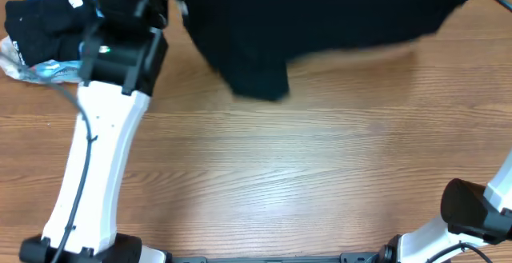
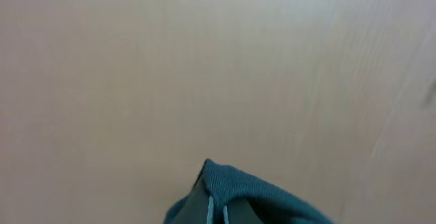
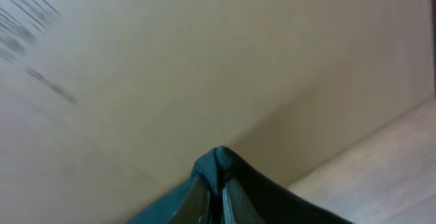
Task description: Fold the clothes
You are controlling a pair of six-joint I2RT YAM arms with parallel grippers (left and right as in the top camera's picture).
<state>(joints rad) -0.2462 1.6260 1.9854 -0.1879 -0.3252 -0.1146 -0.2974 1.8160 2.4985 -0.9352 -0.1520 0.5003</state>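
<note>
Overhead: shows the clothes (image 1: 336, 11) as a black, blurred mass over the far side of the counter (image 1: 280, 175), one lobe drooping toward the middle (neither claw's tips visible here).
Left wrist: catches the left claw (image 2: 216, 209) clamped together on a fold of that fabric, above bare wood.
Right wrist: finds the right claw (image 3: 219, 186) likewise pinched tight on a fabric ridge.

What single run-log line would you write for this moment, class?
left gripper: shut on black garment | right gripper: shut on black garment | black garment: at far side of table
</note>
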